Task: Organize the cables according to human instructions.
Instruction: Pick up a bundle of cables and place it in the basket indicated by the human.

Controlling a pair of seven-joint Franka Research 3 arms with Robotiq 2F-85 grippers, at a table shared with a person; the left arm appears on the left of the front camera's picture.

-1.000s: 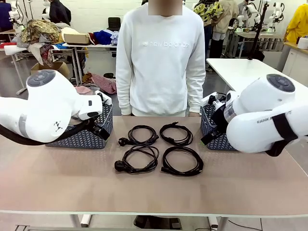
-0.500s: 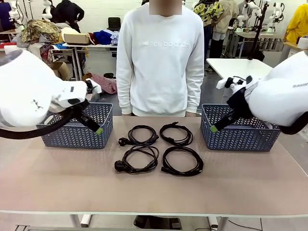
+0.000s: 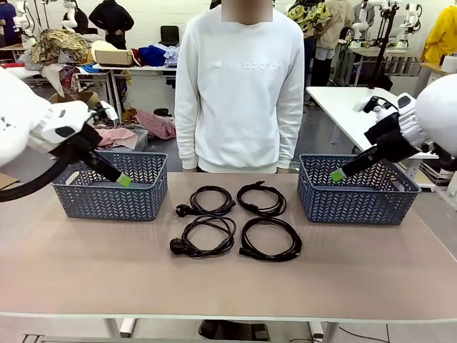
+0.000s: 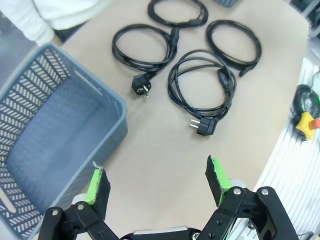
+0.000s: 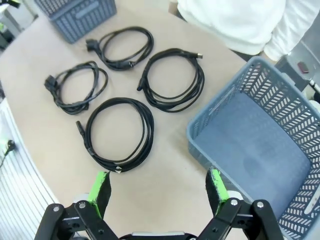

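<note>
Tan bench up front, grey floor behind, white side table on the right, clothes-piled tables back left, white wall beyond.

I am holding my left arm raised over the left end of the table, its wrist angling down toward the far left corner. My left gripper is hanging above the surface, its green-padded fingers spreading wide and gripping nothing. I am keeping my right arm high at the right end, with my right gripper pointing down and inward near the far right corner, fingers likewise parted and empty.
</note>
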